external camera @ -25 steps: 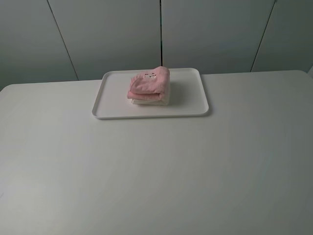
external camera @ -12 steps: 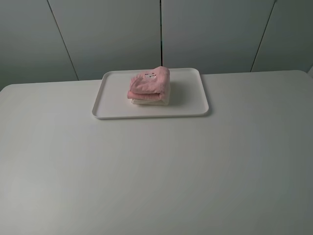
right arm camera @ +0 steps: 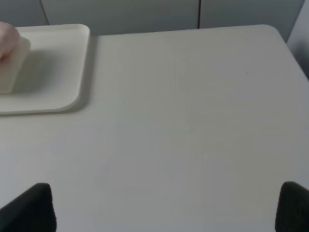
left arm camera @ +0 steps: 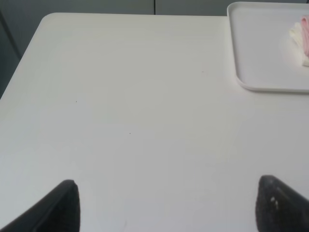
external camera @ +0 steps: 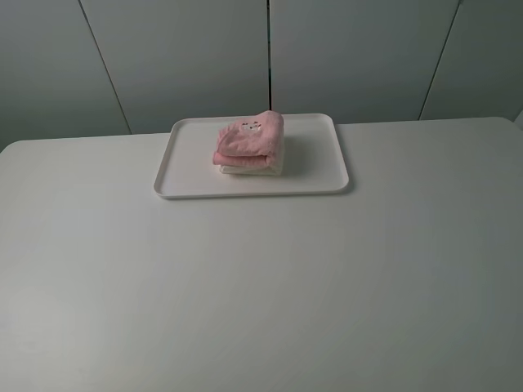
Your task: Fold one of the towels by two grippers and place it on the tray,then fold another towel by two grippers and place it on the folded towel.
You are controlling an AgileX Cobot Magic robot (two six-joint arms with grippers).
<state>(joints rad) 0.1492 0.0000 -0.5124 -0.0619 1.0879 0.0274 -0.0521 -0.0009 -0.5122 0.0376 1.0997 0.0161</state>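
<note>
Nothing moved; pink towel [external camera: 251,136] hides most of white towel [external camera: 249,169]

left gripper [left arm camera: 169,205]: black, rounded tips | right gripper [right arm camera: 166,208]: black, blunt tips

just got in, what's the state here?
Nothing is being handled. The pink towel lies folded on top of the folded white towel on the tray. Both end effectors, left and right, are open and empty above the bare table, away from the tray. The stacking looks done.
</note>
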